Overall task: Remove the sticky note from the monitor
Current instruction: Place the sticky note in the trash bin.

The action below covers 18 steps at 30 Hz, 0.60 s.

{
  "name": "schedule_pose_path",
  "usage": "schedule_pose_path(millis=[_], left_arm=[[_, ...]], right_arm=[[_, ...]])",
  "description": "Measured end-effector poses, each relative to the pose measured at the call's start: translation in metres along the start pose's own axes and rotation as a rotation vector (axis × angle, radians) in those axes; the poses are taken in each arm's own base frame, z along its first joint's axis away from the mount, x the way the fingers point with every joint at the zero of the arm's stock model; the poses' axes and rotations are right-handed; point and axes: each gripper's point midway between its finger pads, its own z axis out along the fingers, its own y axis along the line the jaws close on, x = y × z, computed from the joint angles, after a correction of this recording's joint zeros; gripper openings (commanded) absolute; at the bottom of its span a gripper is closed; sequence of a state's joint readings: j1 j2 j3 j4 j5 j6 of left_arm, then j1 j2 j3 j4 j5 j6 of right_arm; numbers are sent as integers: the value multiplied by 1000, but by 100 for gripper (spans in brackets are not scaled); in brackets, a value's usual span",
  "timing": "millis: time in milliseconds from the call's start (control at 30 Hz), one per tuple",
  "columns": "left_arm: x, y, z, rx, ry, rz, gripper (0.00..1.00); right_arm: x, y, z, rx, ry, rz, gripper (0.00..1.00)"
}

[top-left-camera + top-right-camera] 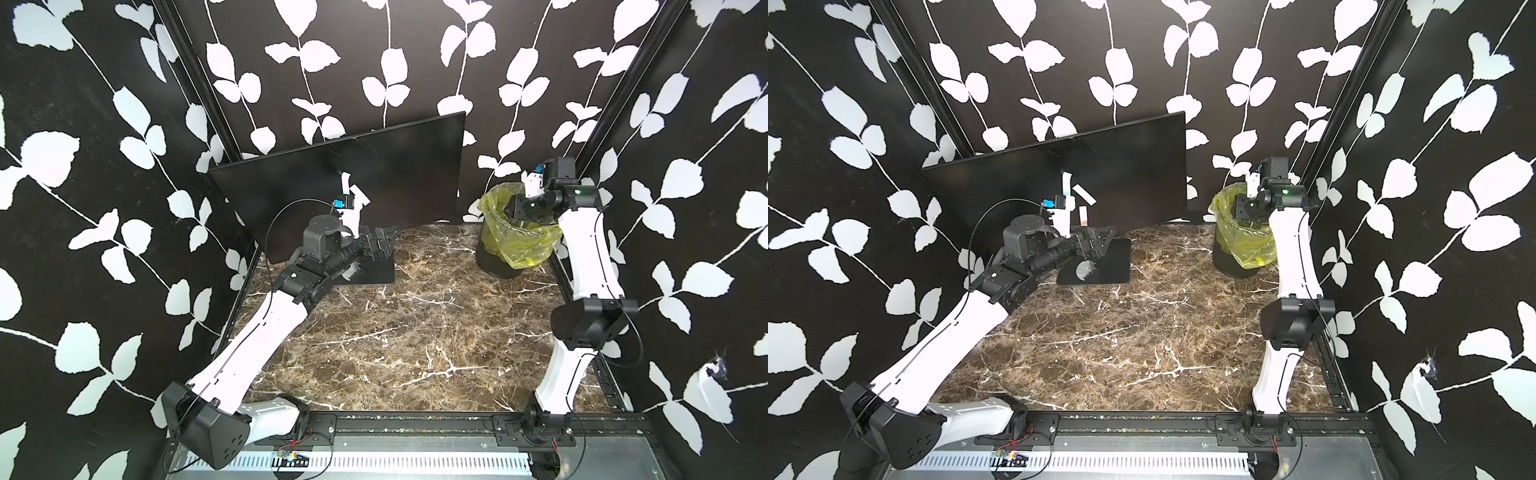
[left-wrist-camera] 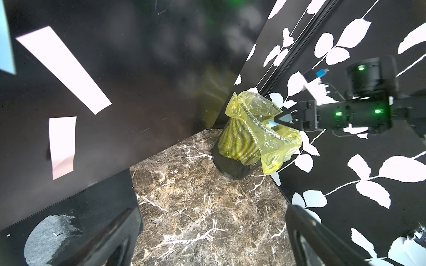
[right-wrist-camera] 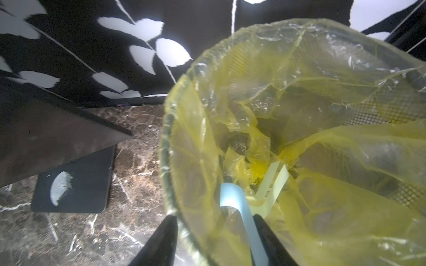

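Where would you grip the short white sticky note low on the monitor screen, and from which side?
Pinch the short white note by its end nearest the base plate: that end seems to curl off the monitor glass, leaving a free lip. Come from the front and below, jaws spanning its thickness.

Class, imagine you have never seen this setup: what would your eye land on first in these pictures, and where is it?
Black walls with bold white leaves surround everything. At the back stands the monitor, dark, with pale paper strips stuck on it. In the far right corner, the right gripper hangs open over the bin with its yellow bag, a light blue note clinging to one finger.
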<state>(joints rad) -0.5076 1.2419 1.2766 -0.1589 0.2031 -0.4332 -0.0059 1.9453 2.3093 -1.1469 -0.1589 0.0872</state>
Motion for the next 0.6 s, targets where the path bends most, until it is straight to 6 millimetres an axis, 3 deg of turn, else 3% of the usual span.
schedule_pose_path(millis=[167,367,600], left_arm=[[0,0,0,0,1,-1,99],[1,0,1,1,2,-1,99],[4,2,5,-2,13,-3,99]], right_arm=[[13,5,-11,0,19,-6,52],[34,-3,-5,40,75,-8,53],[36,-15,-5,103,85,-28,53]])
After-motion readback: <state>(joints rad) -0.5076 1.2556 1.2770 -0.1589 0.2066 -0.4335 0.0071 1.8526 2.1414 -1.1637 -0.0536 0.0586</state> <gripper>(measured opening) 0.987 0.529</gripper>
